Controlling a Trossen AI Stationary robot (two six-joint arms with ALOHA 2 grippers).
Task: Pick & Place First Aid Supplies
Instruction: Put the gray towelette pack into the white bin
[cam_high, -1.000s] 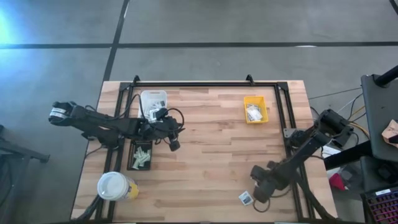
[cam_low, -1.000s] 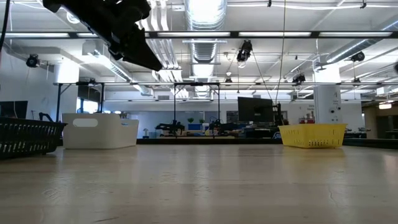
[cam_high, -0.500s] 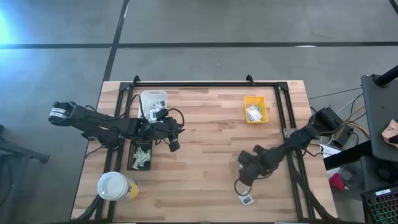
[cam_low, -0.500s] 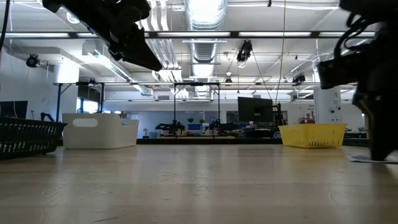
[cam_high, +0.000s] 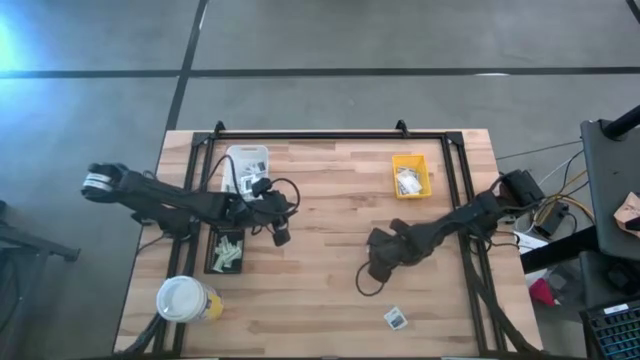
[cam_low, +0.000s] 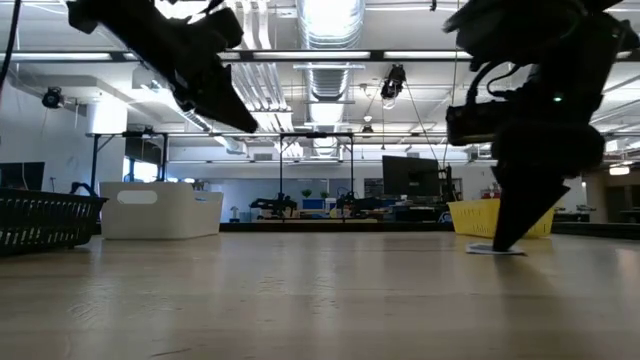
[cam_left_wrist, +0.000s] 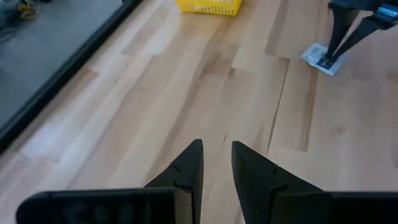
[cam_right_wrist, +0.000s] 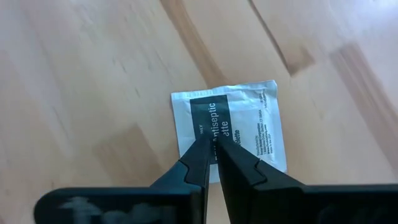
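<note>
Now, packet (cam_right_wrist: 233, 127): laid flat, slanted on the table (cam_high: 330, 220).
Room: bare wood seen all around.
Right gripper (cam_right_wrist: 212, 148): nearly shut, nothing held.
Left gripper (cam_left_wrist: 216, 162): slightly parted, nothing held.

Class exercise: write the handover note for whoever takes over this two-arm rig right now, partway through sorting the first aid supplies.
Left gripper: open, empty, hovering beside the black tray.
Right gripper: shut, pointing down at the antiseptic towelette packet; the packet lies flat on the bare table and does not look gripped.
Done: some packets are in the black tray, others in the yellow tray.
Left: pick up the towelette packet and bin it; which tray it belongs in cannot be told.
</note>
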